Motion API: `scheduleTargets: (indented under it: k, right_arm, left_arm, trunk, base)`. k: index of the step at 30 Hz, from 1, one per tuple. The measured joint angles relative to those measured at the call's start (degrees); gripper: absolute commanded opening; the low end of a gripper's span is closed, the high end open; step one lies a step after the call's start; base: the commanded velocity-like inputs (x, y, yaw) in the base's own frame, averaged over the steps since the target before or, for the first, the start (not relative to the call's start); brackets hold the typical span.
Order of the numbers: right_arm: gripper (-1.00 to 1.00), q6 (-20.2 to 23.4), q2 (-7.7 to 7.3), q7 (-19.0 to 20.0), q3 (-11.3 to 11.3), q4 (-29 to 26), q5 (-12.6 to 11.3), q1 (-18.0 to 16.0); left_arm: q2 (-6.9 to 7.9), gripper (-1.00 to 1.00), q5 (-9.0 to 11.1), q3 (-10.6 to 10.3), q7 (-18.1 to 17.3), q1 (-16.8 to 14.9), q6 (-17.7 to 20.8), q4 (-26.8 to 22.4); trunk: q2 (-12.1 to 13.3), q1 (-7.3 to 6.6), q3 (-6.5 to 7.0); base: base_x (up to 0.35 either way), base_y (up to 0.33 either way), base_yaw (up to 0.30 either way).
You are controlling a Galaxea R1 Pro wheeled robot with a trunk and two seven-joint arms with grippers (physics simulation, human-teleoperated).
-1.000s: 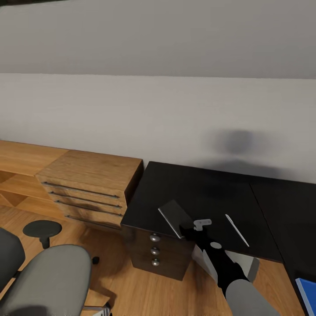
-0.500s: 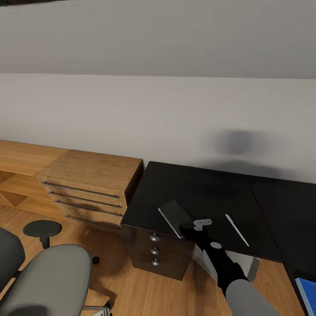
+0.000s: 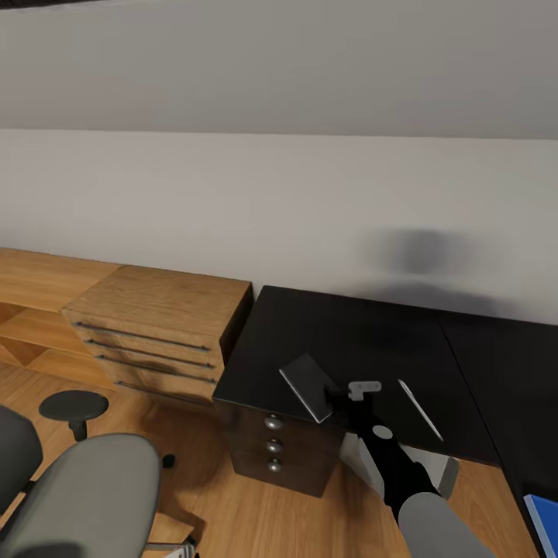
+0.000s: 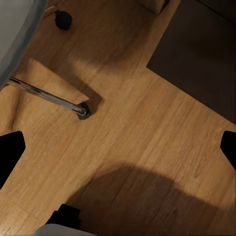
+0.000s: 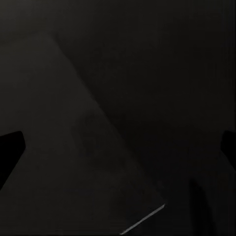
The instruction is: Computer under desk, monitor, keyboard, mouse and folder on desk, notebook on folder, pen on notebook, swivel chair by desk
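The notebook (image 3: 310,386) tilts at the worktop's (image 3: 364,341) front edge — free of the right pincer's (image 3: 335,404) grip. The pen (image 3: 419,409) lies apart, bare black surface behind. The left pincer (image 4: 118,147) gapes wide over floor.

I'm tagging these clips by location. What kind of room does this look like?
Probably a home office or study corner: a black desk with silver-knobbed drawers against a plain wall, a light wooden drawer unit beside it, and a grey upholstered swivel chair on the wood floor.

Black desk (image 3: 349,333) carries notebook (image 3: 308,385) and pen (image 3: 419,409).
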Motion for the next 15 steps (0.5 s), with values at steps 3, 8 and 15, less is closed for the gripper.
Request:
scheduleTargets:
  k: [3, 8, 15]
  right_arm:
    - [1.0, -0.5, -0.03, -0.4, 0.0, -0.1, 0.0, 0.0]
    - [1.0, -0.8, -0.04, -0.6, 0.0, -0.1, 0.0, 0.0]
    - [1.0, -0.7, 0.06, -0.6, 0.1, 0.2, -0.1, 0.0]
  left_arm:
    - [-0.01, 1.0, 0.0, 0.0, -0.7, 0.0, 0.0, 0.1]
    - [0.03, 1.0, 0.0, 0.0, -1.7, 0.0, 0.0, 0.1]
    - [0.07, 1.0, 0.1, 0.0, -2.0, 0.0, 0.0, 0.1]
  trunk:
    - [0.0, -0.01, 0.0]
    - [0.0, 0.0, 0.0]
    - [0.0, 0.02, 0.0]
  base:
    - [0.261, 0.0, 0.0]
    - [0.185, 0.0, 0.0]
    - [0.036, 0.0, 0.0]
